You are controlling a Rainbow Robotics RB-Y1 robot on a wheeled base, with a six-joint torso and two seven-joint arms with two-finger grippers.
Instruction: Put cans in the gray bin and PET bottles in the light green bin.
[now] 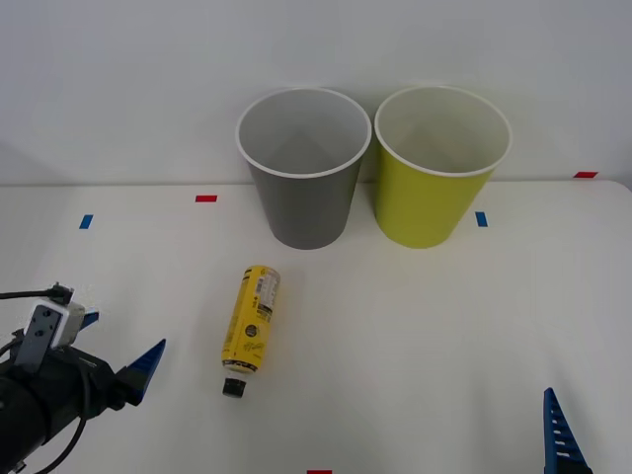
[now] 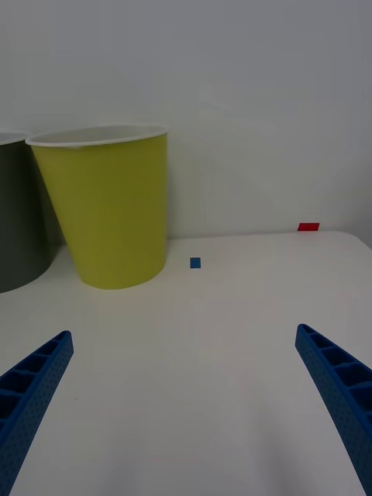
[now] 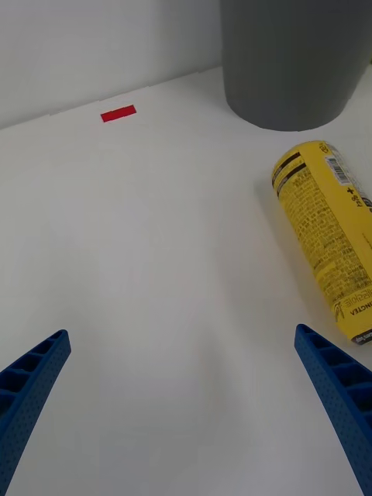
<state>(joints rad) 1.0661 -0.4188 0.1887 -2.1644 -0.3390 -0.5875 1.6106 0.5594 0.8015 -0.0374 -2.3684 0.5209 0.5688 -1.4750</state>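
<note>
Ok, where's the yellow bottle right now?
The yellow bottle lies on its side on the table, left of centre in the front view, just before the gray bin.

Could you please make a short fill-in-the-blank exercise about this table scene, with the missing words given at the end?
1. The yellow bottle is lying on its ______ on the table.
2. The bottle's black cap points away from the bins, toward the ______.
3. The gray bin stands to the robot's ______ of the light green bin.
4. The left tool and the right tool both have their fingers ______.

Missing words: side; robot; left; open
</note>
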